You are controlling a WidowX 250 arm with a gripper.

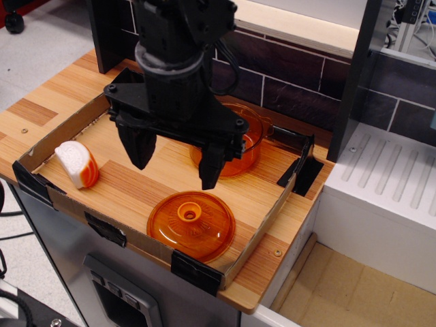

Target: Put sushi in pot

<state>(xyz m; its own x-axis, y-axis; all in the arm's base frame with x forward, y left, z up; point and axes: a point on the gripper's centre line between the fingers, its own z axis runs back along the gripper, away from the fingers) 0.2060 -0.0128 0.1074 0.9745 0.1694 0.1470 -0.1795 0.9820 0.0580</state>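
Observation:
The sushi (78, 164), a small white wedge with an orange face, lies at the left end of the cardboard tray (255, 235). The transparent orange pot (240, 146) stands at the back right of the tray, partly hidden behind my gripper. My black gripper (176, 163) hangs open and empty above the middle of the tray, between the sushi and the pot, its two fingers pointing down. It touches neither of them.
A flat orange lid with a knob (191, 223) lies at the tray's front. The tray has low cardboard walls taped with black at the corners. A dark tiled wall (293, 75) stands behind, and a white drainer surface (388, 184) is to the right.

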